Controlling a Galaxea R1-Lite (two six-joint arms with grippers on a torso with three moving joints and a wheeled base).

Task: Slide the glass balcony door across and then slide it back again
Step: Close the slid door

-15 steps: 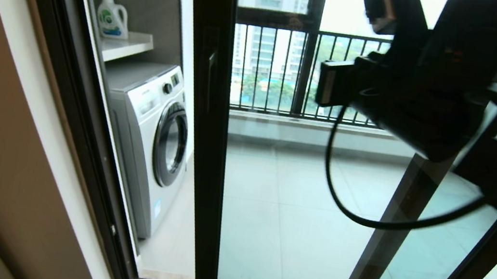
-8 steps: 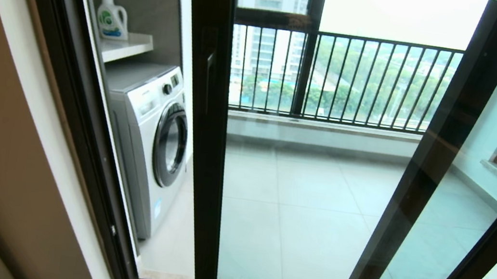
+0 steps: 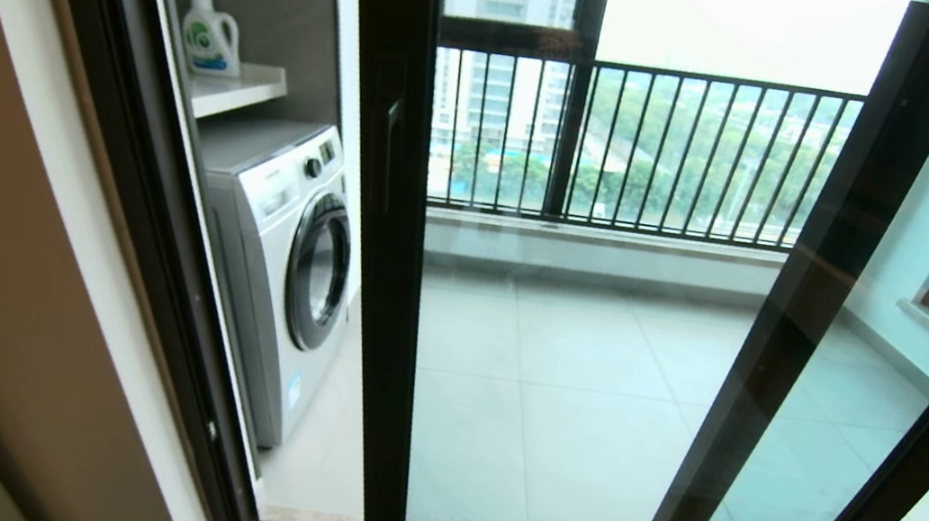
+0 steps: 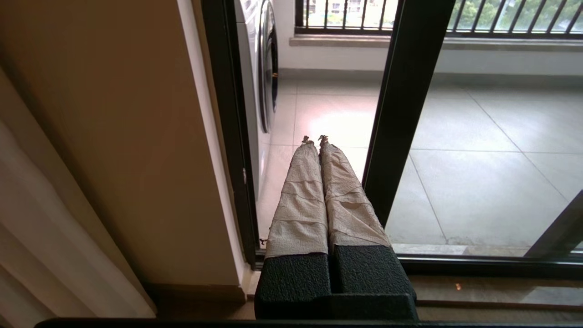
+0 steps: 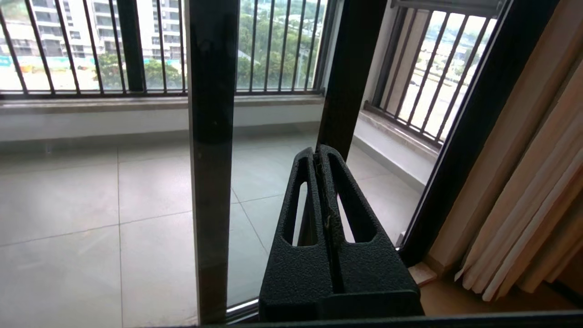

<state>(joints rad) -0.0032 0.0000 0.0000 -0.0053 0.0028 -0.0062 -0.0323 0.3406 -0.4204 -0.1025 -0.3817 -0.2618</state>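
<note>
Door: the glass balcony door (image 3: 599, 334) stands upright, its long axis running floor to ceiling, its glass face turned toward the robot and the balcony beyond.
Door frame: slim and black; the upright with the handle (image 3: 389, 155) is at the left of the head view, the other upright (image 3: 792, 325) slants at the right.
Handle: a short black bar, lying along its upright, so it also runs up and down.
Door position: its handle upright stands apart from the outer frame (image 3: 159, 236) at the left, with the washing machine (image 3: 282, 262) visible between them; whether that stretch is open air or glass, I cannot tell.
Left gripper (image 4: 314, 139): well above the floor track; its two paper-wrapped fingers (image 4: 298, 200) are pressed together with nothing between them.
Door relative to left jaws: the handle upright (image 4: 405, 105) rises just beside the closed tips, on one flank, not touching as far as can be seen; the outer frame (image 4: 227, 127) is on the other flank.
Right gripper (image 5: 319, 152): also well above the floor, its black slotted fingers (image 5: 346, 205) clenched against each other and holding nothing.
Door relative to right jaws: a dark upright (image 5: 212, 150) stands to one side of the tips, another (image 5: 350, 77) just beyond them, neither touched.
Curtain (image 5: 533, 205): hangs off to the far side of the right jaws.
Head view: neither arm shows there.
</note>
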